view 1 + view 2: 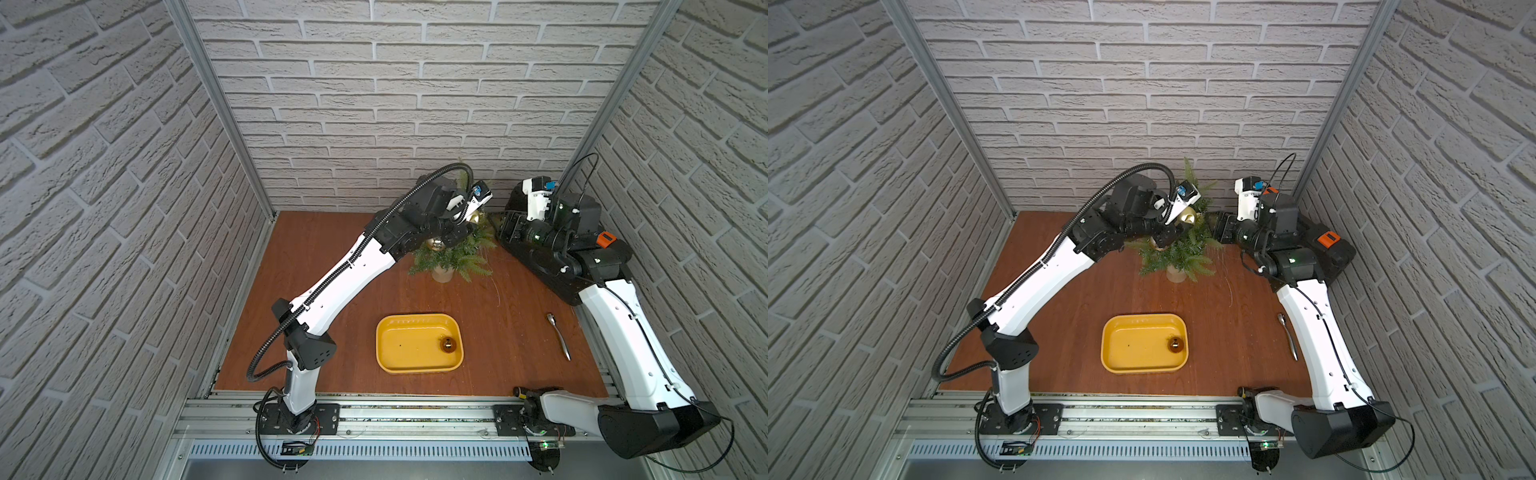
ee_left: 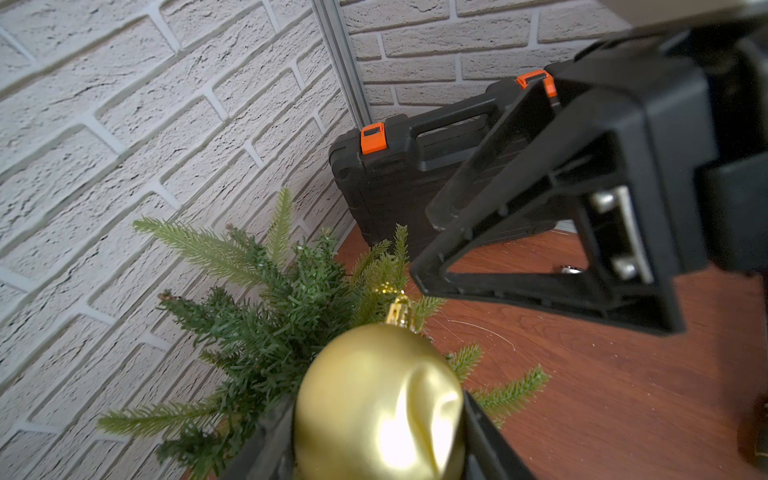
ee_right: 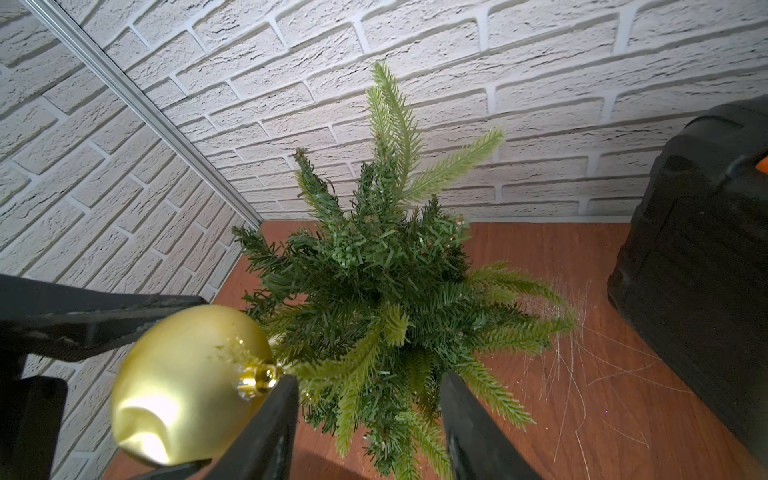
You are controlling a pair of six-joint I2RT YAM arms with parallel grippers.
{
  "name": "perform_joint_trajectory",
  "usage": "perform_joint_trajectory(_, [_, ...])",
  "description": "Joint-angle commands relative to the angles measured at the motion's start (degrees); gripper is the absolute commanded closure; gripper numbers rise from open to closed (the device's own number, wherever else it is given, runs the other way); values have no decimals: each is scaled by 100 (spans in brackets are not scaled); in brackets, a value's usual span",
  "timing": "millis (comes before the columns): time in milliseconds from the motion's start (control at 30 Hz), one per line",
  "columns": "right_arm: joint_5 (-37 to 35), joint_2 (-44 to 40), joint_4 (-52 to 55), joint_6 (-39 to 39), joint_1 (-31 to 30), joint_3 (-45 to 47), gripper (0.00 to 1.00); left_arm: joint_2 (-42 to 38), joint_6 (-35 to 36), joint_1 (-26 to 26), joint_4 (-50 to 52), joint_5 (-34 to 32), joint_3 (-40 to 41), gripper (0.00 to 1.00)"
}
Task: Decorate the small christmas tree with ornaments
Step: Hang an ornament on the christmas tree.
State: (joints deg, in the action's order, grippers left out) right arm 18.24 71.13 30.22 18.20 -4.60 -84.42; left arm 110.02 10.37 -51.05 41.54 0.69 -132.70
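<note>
The small christmas tree stands in its pale pot at the back of the table. My left gripper is shut on a satin gold ornament, held against the tree's upper branches. Its cap points into the foliage. My right gripper is open just right of the tree, branches showing between its fingers, one fingertip beside the cap. A mirror-like gold ornament hangs low on the tree. A dark bronze ornament lies in the tray.
The yellow tray sits at the front middle of the table. A black tool case with orange latches stands in the back right corner, close behind my right arm. A spoon lies at the right. The brick wall is just behind the tree.
</note>
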Motion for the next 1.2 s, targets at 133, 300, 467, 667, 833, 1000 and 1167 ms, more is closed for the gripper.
perform_joint_trajectory(133, [-2, 132, -139, -88, 21, -217, 44, 143, -72, 46, -208, -71, -264, 46])
perform_joint_trajectory(300, [48, 173, -122, -91, 21, -246, 44, 219, -74, 55, -99, -169, -342, 46])
perform_joint_trajectory(467, [38, 155, -95, -110, 21, -245, 44, 248, -92, 60, -45, -225, -352, 46])
perform_joint_trajectory(667, [-72, 59, -22, -149, 21, -225, 44, 257, -103, 72, 1, -298, -345, 46])
perform_joint_trajectory(833, [-126, -12, 63, -166, 21, -219, 44, 222, -114, 69, 72, -272, -331, 46])
perform_joint_trajectory(1000, [-169, -93, 150, -158, 21, -200, 43, 174, -119, 70, 141, -312, -291, 46])
perform_joint_trajectory(1167, [-212, -200, 204, -124, 21, -191, 40, 65, -146, 68, 70, -286, -120, 46])
